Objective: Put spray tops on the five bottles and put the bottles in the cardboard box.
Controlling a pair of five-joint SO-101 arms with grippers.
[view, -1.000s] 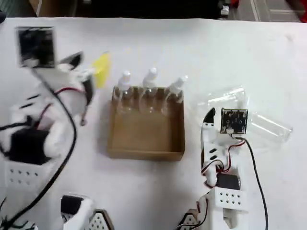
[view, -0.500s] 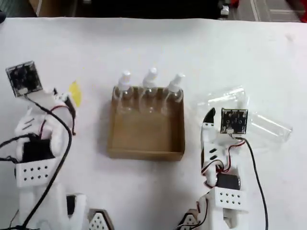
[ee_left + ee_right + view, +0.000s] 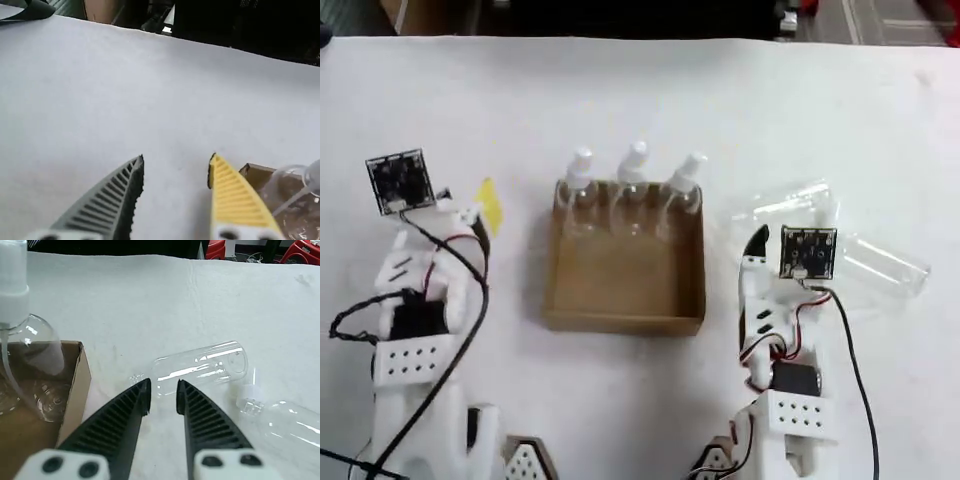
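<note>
Three clear bottles with white spray tops [image 3: 632, 188] stand in the far row of the cardboard box [image 3: 620, 300]. Two clear bottles without tops lie on the table right of the box, one [image 3: 790, 205] [image 3: 200, 367] nearer to it and one [image 3: 885, 262] [image 3: 292, 427] farther right. A small white spray top [image 3: 250, 400] lies between them. My right gripper [image 3: 756, 240] [image 3: 162, 385] hovers just short of the nearer lying bottle, with a narrow gap between its black fingers and nothing held. Left of the box, my left gripper [image 3: 485, 205] [image 3: 176, 167] stands open and empty.
The box's near half [image 3: 620, 275] holds nothing. The box corner [image 3: 252, 172] and a standing bottle [image 3: 300, 185] lie just past my left gripper's yellow finger. White tabletop [image 3: 740, 100] stretches behind the box. Cables trail from both arms near the front edge.
My left arm has drawn back from beside the box's far left corner toward the near side and has steadied there. The right arm, box and bottles have not moved.
</note>
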